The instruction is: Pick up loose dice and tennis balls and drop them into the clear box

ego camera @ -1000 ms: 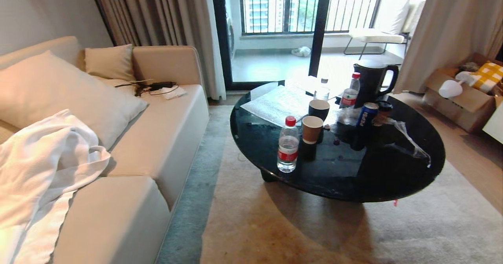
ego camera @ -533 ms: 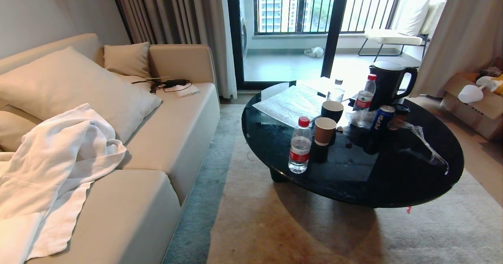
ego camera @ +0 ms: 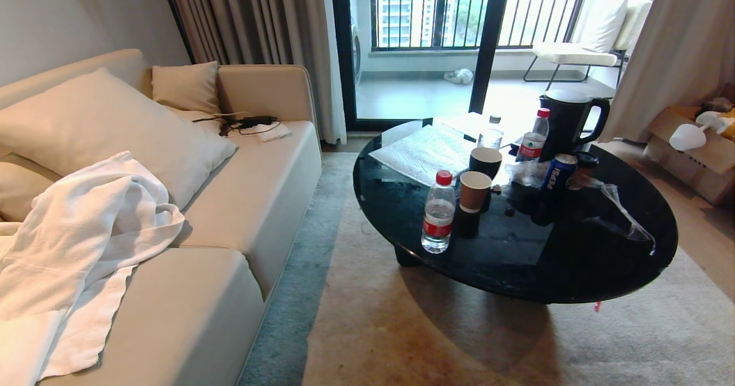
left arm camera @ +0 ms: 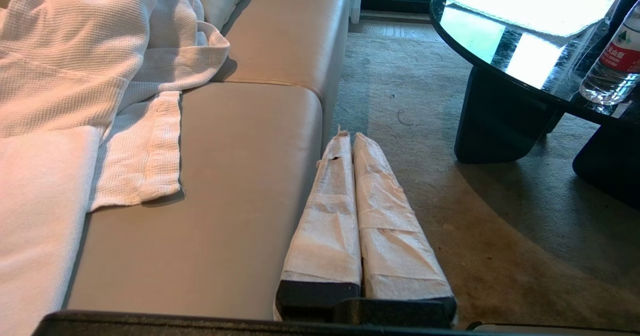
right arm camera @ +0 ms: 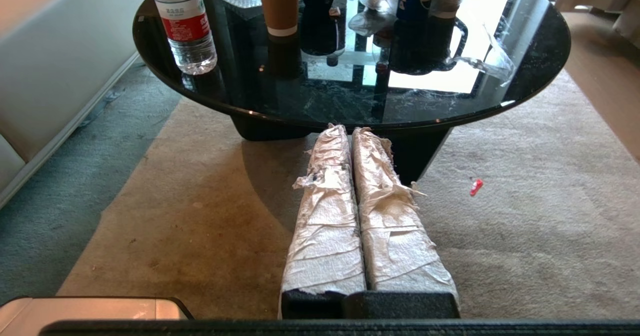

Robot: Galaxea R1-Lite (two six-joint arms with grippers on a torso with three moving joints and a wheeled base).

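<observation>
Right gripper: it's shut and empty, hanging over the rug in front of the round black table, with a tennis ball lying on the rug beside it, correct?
Not quite. The right wrist view shows the right gripper shut and empty over the rug before the round black table, but what lies beside it is a small red scrap, not a tennis ball.

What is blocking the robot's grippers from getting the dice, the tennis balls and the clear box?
That cannot be told: no dice, balls or box show in any view. Both the left gripper and right gripper are shut, empty, the left above the front edge of the sofa seat, the right above the beige rug near the round black glass table.
</observation>
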